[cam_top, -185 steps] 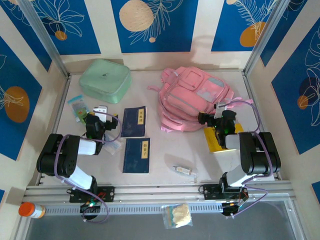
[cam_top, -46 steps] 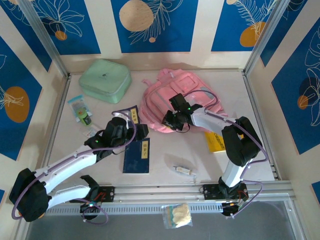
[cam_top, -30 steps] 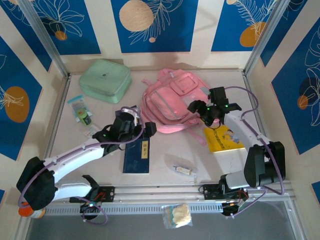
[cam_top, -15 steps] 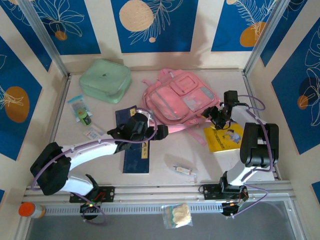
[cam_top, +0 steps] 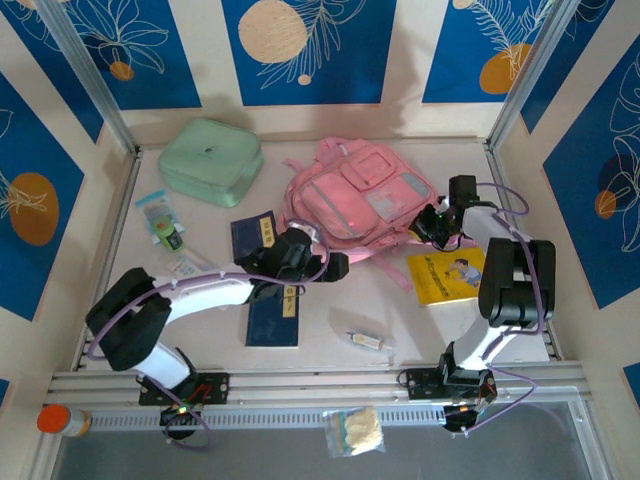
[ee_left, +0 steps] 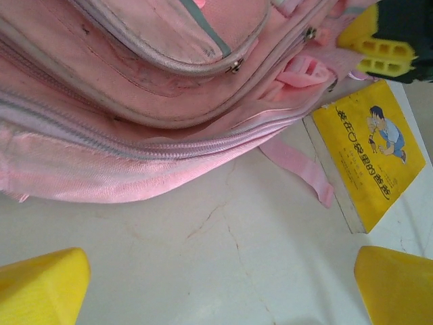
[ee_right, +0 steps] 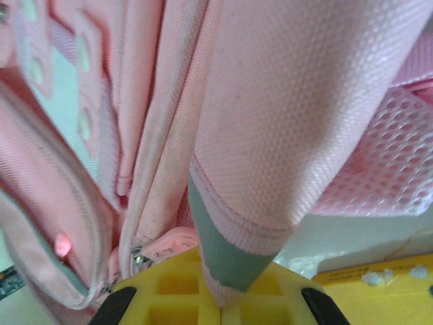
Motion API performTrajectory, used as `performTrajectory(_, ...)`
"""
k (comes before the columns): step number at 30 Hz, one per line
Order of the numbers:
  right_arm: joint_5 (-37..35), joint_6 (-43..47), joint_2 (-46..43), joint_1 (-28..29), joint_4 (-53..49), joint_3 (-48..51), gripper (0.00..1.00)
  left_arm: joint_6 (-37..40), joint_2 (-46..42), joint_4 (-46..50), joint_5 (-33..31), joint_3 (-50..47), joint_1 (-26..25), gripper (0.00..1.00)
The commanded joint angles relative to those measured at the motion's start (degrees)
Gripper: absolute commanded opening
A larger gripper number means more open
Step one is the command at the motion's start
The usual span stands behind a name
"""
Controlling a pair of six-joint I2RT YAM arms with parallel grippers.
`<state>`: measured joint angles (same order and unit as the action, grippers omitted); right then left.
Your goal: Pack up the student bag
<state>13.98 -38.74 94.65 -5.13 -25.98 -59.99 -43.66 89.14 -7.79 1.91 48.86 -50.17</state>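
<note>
Now | pale veined tabletop (cam_top: pixel 400 320), blue leaf-print walls (cam_top: pixel 310 50) | woven pink student bag (cam_top: pixel 350 200), far edge | left pincer (ee_left: pixel 216 291) wide | right pincer (ee_right: pixel 215 301) clamps its fabric

Pale surface (cam_top: pixel 400 320) carries the student bag (cam_top: pixel 355 205), a mint-green case (cam_top: pixel 210 160), two navy booklets (cam_top: pixel 256 236), a yellow book (cam_top: pixel 447 275), a small tube (cam_top: pixel 368 341), packets (cam_top: pixel 158 212) at left

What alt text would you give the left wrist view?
A pink backpack with its side zip closed lies across the top, one strap trailing over the pale table toward a yellow book at right. The left hand's two yellow fingers sit wide apart at the bottom corners, holding nothing.
</note>
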Motion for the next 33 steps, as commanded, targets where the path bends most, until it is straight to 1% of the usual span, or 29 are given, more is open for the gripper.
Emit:
performTrajectory(1,3.2,0.0,-6.5,-1.2,-1.3,0.5,0.0,0.2,2.3,-4.2,1.4,2.9,-0.6,0.99)
performTrajectory(5,2.3,-0.3,-13.5,-1.5,-3.2,4.5,0.0,0.7,6.2,-5.3,1.5,5.9,-0.5,0.99)
performTrajectory(8,3.3,-2.1,-18.4,-1.4,-2.7,8.0,0.0,1.7,9.3,-6.5,1.9,8.8,-0.5,0.99)
performTrajectory(12,3.7,-5.2,-23.8,-0.9,-5.8,10.0,0.0,4.0,13.4,-8.8,2.0,12.9,0.0,0.99)
performTrajectory(15,1.5,-8.9,-28.9,0.4,-6.3,12.5,0.0,6.0,16.1,-8.5,1.2,16.7,0.9,0.99)
performTrajectory(18,0.1,-15.1,-33.8,2.2,-5.2,15.4,0.0,8.3,17.8,-8.4,2.9,20.2,2.5,1.0)
performTrajectory(19,-1.4,-17.2,-35.3,3.2,-4.2,16.8,0.0,9.2,17.9,-8.8,3.1,20.9,2.9,0.99)
performTrajectory(21,-3.6,-20.1,-37.4,4.4,-1.8,18.6,0.0,10.6,17.3,-7.5,3.7,21.9,3.6,0.99)
performTrajectory(23,-4.7,-22.1,-37.8,4.7,-1.9,18.7,0.0,11.6,15.4,-4.4,3.7,22.0,4.0,1.0)
performTrajectory(27,-7.3,-26.1,-38.3,6.4,-1.1,19.1,0.0,10.8,8.4,0.0,1.6,17.0,3.7,1.0)
performTrajectory(30,-9.5,-27.9,-38.3,7.7,-0.9,18.8,0.0,9.8,3.8,4.0,0.0,13.7,2.1,0.97)
performTrajectory(33,-10.7,-29.7,-38.3,8.3,-1.1,18.8,0.0,8.9,1.8,7.4,-2.0,12.5,-1.5,0.91)
